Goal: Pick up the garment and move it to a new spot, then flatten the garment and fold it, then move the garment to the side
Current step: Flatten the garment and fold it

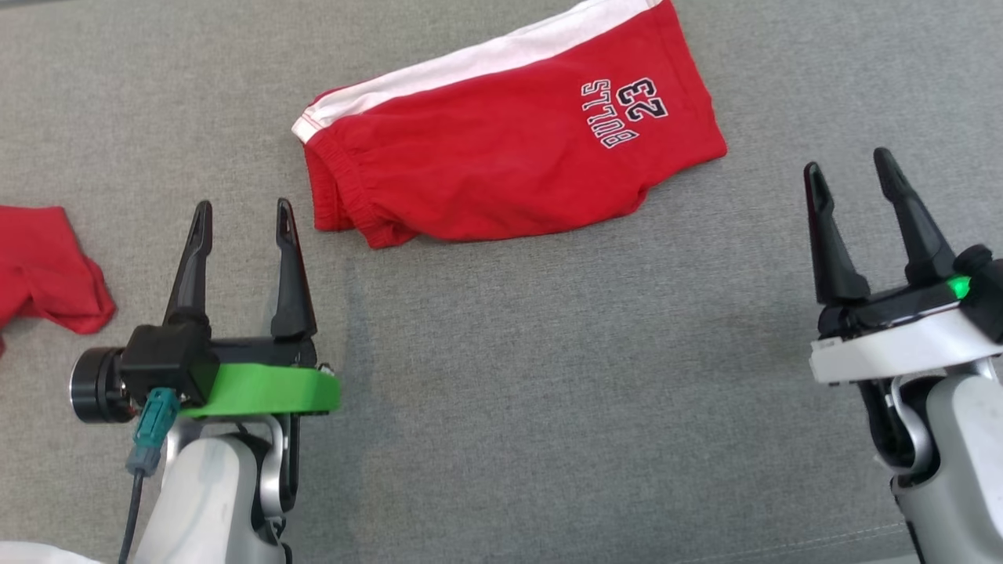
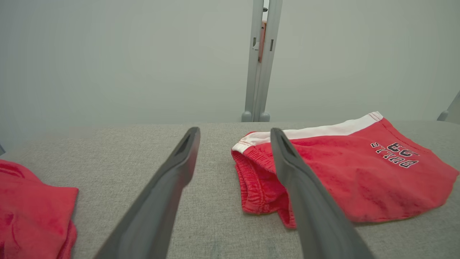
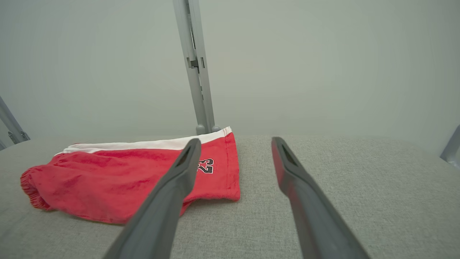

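table [image 1: 501,376]: grey cloth cover, fills most of the head view.

shorts [image 1: 509,149]: red with a white side stripe, lying at 12 to 1 o'clock in the head view. they are doubled leg on leg and fairly flat. nothing is touching them.

second red cloth [image 1: 47,266]: at 9 o'clock, well apart from the shorts. i judge it is not part of this step and will leave it alone.

left pincer [image 1: 244,205]: at 8 o'clock, fingers spread wide with nothing between them, tips pointing to 12, short of the shorts.

right pincer [image 1: 846,160]: at 3 o'clock, equally wide and empty, near the hem end but apart from it.

waistband [image 1: 337,188]: bunched, at the 9 o'clock end of the shorts.

print [image 1: 623,113]: number and lettering, toward the 3 o'clock end.

judgement: the pick-up is not yet begun. to do it well, i'd send the left pincer to the waistband and the right to the hem corner. each should come down low and take both layers in the pinch. then lift both ends level, so the cloth hangs taut and does not drag or unfold. main risk: catching only the top layer.
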`<state>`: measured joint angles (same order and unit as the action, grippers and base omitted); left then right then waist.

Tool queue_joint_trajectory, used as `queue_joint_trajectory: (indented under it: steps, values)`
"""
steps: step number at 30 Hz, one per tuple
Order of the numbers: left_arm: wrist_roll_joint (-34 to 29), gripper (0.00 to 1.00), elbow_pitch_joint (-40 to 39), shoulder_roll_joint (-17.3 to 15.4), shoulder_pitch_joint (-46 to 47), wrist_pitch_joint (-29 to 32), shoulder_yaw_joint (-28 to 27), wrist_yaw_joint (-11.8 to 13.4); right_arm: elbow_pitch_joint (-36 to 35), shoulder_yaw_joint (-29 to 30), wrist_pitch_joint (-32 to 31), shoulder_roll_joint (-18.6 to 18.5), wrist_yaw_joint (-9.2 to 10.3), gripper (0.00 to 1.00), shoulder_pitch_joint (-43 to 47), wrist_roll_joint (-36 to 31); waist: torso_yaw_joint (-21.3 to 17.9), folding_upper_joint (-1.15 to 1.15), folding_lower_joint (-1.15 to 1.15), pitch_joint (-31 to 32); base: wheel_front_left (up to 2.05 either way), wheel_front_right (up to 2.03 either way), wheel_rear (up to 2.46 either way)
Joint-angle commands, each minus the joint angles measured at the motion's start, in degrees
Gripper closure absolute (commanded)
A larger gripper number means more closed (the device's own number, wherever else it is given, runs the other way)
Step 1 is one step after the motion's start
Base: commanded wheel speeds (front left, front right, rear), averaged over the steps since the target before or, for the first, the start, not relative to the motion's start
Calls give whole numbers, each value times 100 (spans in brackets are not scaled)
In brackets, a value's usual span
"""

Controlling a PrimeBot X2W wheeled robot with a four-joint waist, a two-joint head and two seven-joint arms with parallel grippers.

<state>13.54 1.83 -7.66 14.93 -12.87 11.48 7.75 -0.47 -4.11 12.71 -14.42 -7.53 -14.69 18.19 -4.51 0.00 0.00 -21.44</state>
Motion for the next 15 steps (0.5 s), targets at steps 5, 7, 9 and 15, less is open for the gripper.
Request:
queue_joint_trajectory:
  steps: [5,7,9,15]
  values:
    - [-76,0,-92,52,367,-56,109,-52,373,-59,-170,-283,8,0,-518,175,295,0,0,-459,0,0,0]
    - [-69,0,-91,89,465,-79,164,-59,547,-136,-221,-382,8,0,-702,241,416,0,0,-596,0,0,0]
    - [-63,0,-59,127,551,-111,206,-74,720,-236,-264,-456,8,0,-881,312,511,0,0,-700,0,0,0]
    - [-50,0,30,234,729,-188,300,-105,1492,-716,-516,-662,8,0,-1542,598,692,0,0,-917,0,0,0]
